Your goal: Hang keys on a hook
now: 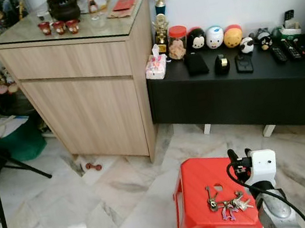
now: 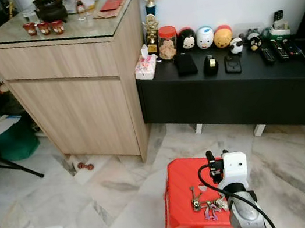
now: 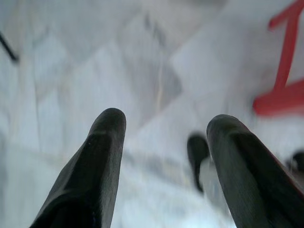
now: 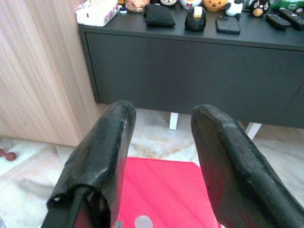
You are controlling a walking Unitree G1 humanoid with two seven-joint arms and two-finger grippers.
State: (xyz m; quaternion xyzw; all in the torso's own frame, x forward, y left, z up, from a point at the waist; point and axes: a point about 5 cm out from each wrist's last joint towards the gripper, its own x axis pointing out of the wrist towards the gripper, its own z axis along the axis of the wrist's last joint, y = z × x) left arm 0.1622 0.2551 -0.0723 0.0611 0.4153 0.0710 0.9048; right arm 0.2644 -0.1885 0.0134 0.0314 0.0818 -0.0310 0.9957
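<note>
A: Right pincer parted, nothing between the fingers. Poised over the red stool, aimed past its far edge toward the black desk. Reason for the height, by guess: room to drop onto the bunch from above.

B: Keys flat on the stool top, just below and slightly to the inner side of that pincer. Not touching it. Placed there likely as a low, open pick-up spot.

A: Left pincer also spread wide, holding nothing. Low over the marble floor, well apart from the stool. Idle, by the look.

B: Bunch splayed. Long axis roughly crosswise to the right pincer's reach: brass-toned key and ring at the inner end, smaller coloured pieces fanned toward the arm side. Exact heading of single keys too small to tell.

A: No hook made out anywhere. Pick-up not yet done; early in the task, by judgement. Grasp probably best taken at the ring end.
</note>
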